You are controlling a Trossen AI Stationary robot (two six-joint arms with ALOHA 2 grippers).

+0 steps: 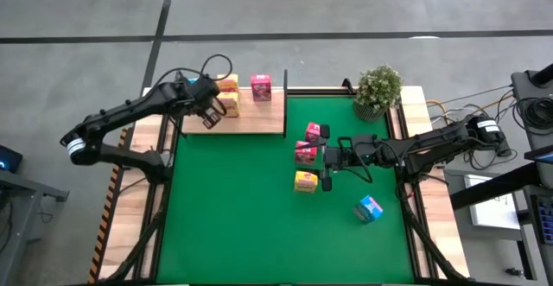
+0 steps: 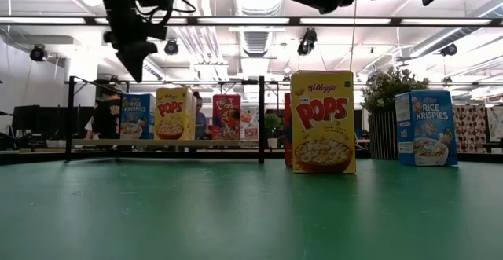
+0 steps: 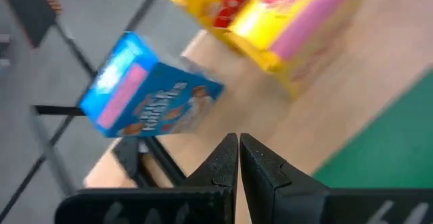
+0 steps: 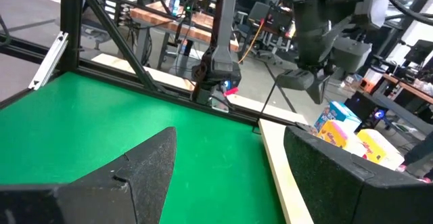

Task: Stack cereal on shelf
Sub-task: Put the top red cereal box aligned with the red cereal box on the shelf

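Boxes already stand upright in a row on the shelf (image 1: 259,122) at the far left of the table (image 1: 138,243), fronts outward, leaving room for more. The left hand (image 1: 210,113) hovers over that row, fingers pressed together and empty. The right hand (image 1: 327,167) reaches left over the mat, fingers open high above the loose cereal (image 1: 305,181), likely lining up a pick.

We saw the desk (image 1: 143,234) carrying a green mat (image 1: 233,208). On the mat, relative to the potted plant (image 1: 378,90), the shelf (image 1: 259,120) lay across the far edge, and four cereal boxes (image 1: 305,181) stood nearer centre.
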